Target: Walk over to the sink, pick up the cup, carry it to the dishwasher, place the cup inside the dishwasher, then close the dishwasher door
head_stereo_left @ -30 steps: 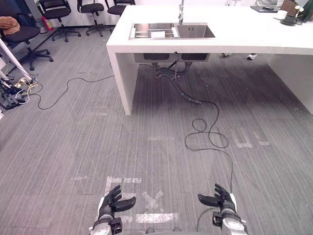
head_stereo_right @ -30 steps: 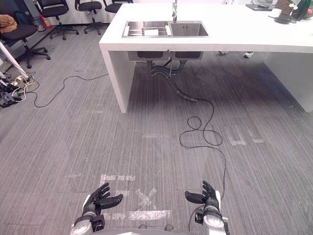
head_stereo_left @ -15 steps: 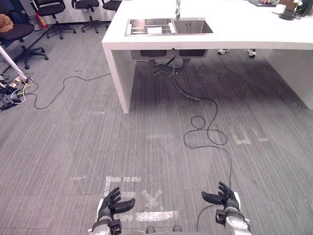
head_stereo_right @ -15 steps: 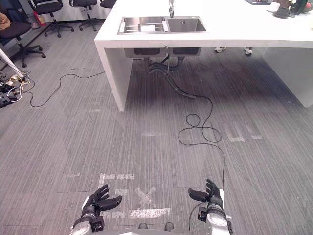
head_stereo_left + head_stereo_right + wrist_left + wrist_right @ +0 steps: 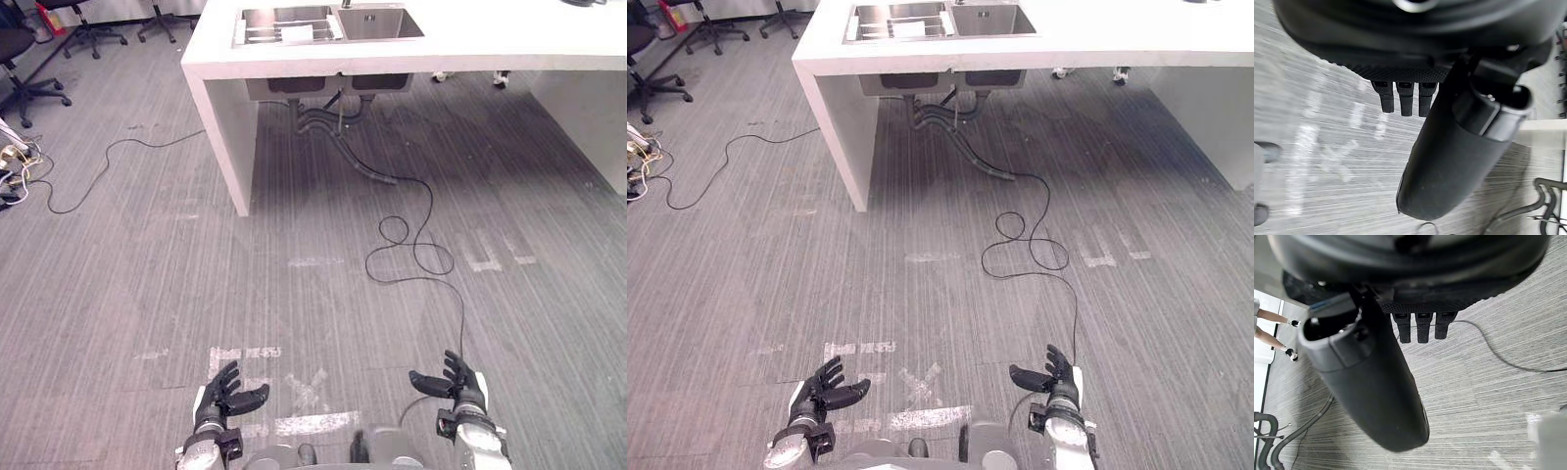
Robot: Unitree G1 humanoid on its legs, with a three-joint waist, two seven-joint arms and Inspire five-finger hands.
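A steel double sink [image 5: 333,22] is set into a white counter [image 5: 470,44] far ahead, across the grey floor. No cup can be made out in it from here. My left hand [image 5: 223,399] hangs low at the near left, fingers spread and holding nothing. My right hand [image 5: 457,382] hangs low at the near right, also open and holding nothing. In each wrist view the thumb [image 5: 1449,156] and straight fingers [image 5: 1422,325] stand over bare floor.
A black cable [image 5: 416,250] loops on the floor from the sink's drain pipes [image 5: 338,132] toward me. Office chairs [image 5: 24,69] and a tangle of wires [image 5: 15,171] are at the far left. White tape marks [image 5: 284,392] lie on the floor near my hands.
The whole picture has shifted: the counter and sink now sit higher and closer, so the camera has moved forward. Both hands stay open at my sides.
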